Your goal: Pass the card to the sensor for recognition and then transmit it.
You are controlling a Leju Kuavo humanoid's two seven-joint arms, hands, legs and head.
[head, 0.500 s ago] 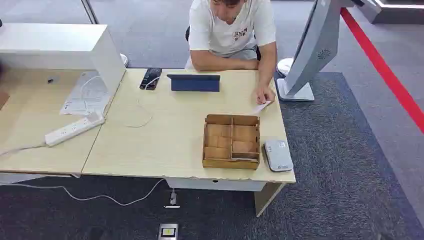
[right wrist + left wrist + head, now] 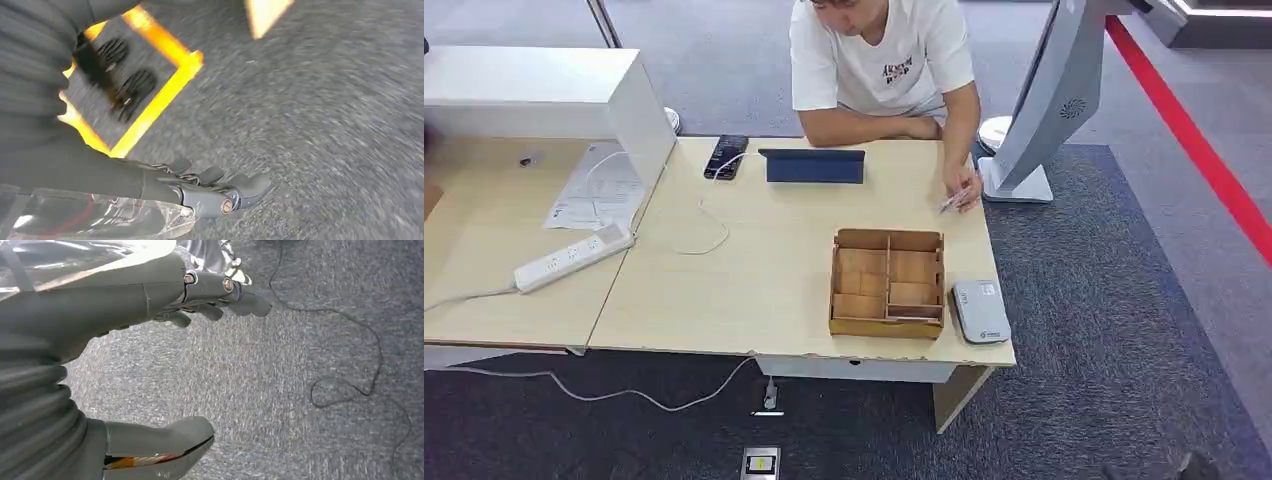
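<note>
At the table's far right edge a person's hand [image 2: 961,189] pinches a small white card [image 2: 953,201], tilted just above the tabletop. The sensor [image 2: 980,310], a flat grey-white reader, lies at the near right corner beside a wooden compartment box [image 2: 887,283]. My left hand [image 2: 100,315] hangs over grey carpet with thumb and fingers apart and nothing between them. My right hand [image 2: 200,192] also hangs over carpet, its fingers stretched out and holding nothing; that view is blurred.
On the table [image 2: 754,280] sit a dark tablet [image 2: 814,165], a phone [image 2: 725,156] and a white power strip [image 2: 572,257]. A white kiosk stand [image 2: 1039,110] rises off the right corner. A cable [image 2: 350,385] loops on the carpet; yellow floor tape [image 2: 165,90] lies near my right hand.
The person has shifted slightly left and raised the card, which lay flatter on the table's edge before. The box and sensor have not moved.
</note>
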